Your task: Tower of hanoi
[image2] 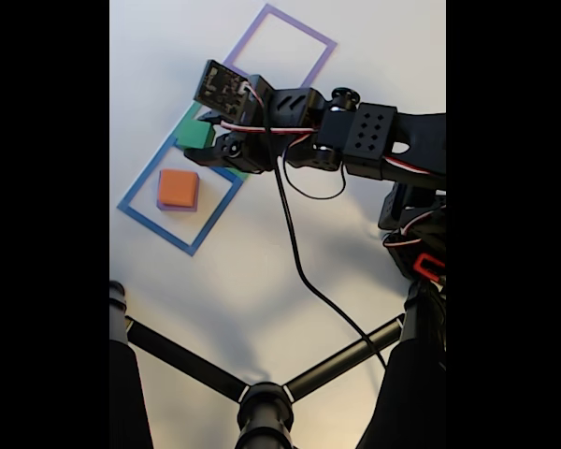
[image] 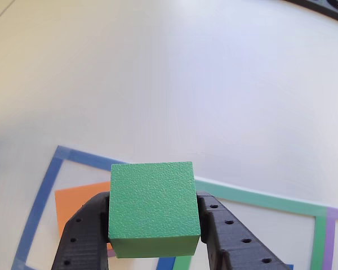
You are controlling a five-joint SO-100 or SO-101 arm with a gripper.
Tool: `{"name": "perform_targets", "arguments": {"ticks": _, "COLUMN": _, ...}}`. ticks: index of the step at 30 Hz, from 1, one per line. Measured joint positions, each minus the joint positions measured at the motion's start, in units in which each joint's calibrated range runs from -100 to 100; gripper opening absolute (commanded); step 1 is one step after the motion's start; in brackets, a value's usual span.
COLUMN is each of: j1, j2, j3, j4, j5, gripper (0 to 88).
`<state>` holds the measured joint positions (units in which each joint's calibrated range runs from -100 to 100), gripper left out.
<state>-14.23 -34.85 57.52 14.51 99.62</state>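
In the other view my gripper [image: 152,198] is shut on a green foam block [image: 152,222], one black finger [image: 84,230] on each side of it. The block hangs a little above the table. Below and to its left lies the orange block [image: 79,205]. In the fixed view the arm reaches in from the right. There the gripper [image2: 199,140] holds the green block [image2: 193,133] just up and right of the orange block [image2: 178,187]. The orange block rests on the flat purple block [image2: 176,208], of which only an edge shows.
Taped square outlines lie in a row on the white table: blue [image2: 154,224] around the orange block, green [image: 259,198] in the middle, purple [image2: 318,39] at the far end. A black cable [image2: 299,262] trails across the table. Black stand legs [image2: 182,360] cross the fixed view's lower part.
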Motion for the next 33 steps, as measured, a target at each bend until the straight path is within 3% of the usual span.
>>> {"name": "perform_targets", "arguments": {"ticks": 13, "j1": -1.40, "j2": 10.93, "j3": 9.03, "j4": -24.88, "j5": 0.00, "gripper": 6.0}}
{"name": "perform_targets", "arguments": {"ticks": 33, "j1": -3.20, "j2": 21.02, "j3": 12.98, "j4": -37.72, "j5": 0.00, "gripper": 6.2}}
